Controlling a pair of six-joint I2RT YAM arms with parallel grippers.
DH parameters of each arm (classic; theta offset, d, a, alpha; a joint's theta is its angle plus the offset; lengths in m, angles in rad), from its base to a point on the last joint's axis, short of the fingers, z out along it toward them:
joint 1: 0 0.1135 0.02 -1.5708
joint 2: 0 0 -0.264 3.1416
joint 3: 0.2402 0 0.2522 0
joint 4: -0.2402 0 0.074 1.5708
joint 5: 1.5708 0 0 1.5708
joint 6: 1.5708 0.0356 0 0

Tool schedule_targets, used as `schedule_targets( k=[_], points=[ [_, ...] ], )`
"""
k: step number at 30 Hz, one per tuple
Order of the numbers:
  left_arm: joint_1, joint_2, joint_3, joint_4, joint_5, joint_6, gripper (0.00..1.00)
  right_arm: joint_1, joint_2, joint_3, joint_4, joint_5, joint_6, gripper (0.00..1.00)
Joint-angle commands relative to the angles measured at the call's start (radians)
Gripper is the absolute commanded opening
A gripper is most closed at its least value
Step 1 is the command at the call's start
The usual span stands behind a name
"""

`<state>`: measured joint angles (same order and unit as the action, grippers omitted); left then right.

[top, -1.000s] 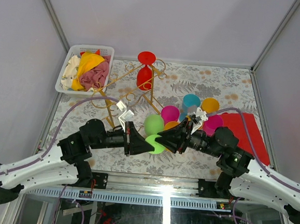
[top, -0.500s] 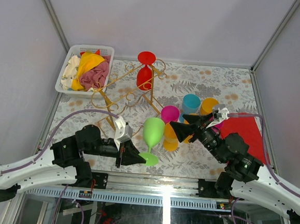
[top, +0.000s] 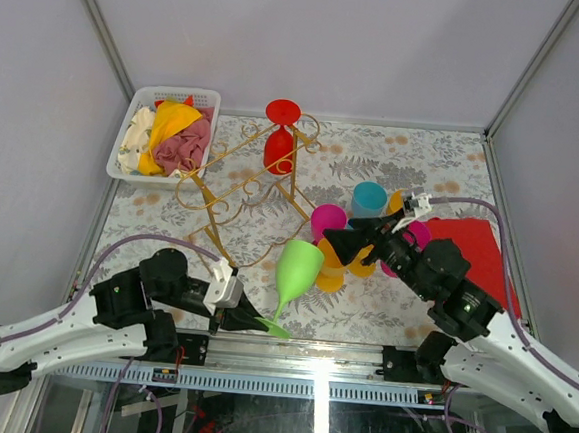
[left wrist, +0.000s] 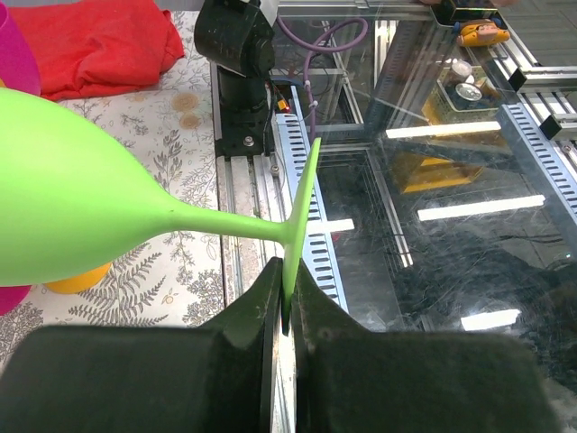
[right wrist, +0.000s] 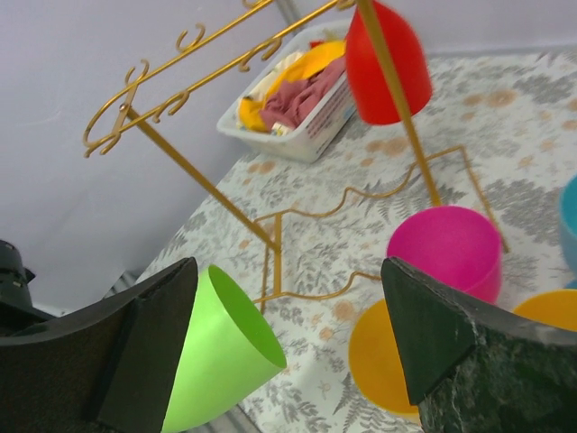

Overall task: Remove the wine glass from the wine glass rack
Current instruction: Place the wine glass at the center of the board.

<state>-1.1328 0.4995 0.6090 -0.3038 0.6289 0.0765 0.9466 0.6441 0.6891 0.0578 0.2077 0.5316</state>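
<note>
My left gripper (top: pixel 249 322) is shut on the flat foot of a lime-green wine glass (top: pixel 298 266) and holds it tilted above the table's near edge. In the left wrist view the foot (left wrist: pixel 303 212) stands edge-on between my fingers (left wrist: pixel 287 302), with the bowl (left wrist: pixel 63 212) to the left. My right gripper (top: pixel 354 244) is open and empty, and its fingers (right wrist: pixel 288 316) stand apart to the right of the green glass (right wrist: pixel 221 361) without touching it. A red wine glass (top: pixel 280 142) hangs upside down on the gold wire rack (top: pixel 232 152). The red glass (right wrist: pixel 388 59) and the rack (right wrist: pixel 200 180) also show in the right wrist view.
A white basket (top: pixel 134 114) of cloths stands at the back left. A magenta cup (top: pixel 327 220), a blue cup (top: pixel 368 198) and orange cups (top: pixel 331 265) stand under the right arm. A red cloth (top: pixel 479 257) lies at the right.
My left gripper has drawn back toward the near edge with the green glass, which now tilts. My right gripper has left the glass and pulled back to the right.
</note>
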Motion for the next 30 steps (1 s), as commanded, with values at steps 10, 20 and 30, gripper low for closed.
schedule_targets(
  k=[10, 20, 30],
  points=[
    [-0.009, -0.052, -0.003, -0.025, 0.009, 0.081, 0.0, -0.278, 0.158, -0.007, 0.353, -0.845, 0.329, 0.81],
    [-0.007, -0.065, 0.001, -0.008, 0.015, 0.073, 0.0, -0.278, 0.26, 0.004, 0.397, -1.015, 0.354, 0.72],
    [-0.007, -0.071, -0.021, 0.014, 0.005, 0.048, 0.0, -0.278, 0.262, -0.06, 0.597, -1.16, 0.475, 0.6]
  ],
)
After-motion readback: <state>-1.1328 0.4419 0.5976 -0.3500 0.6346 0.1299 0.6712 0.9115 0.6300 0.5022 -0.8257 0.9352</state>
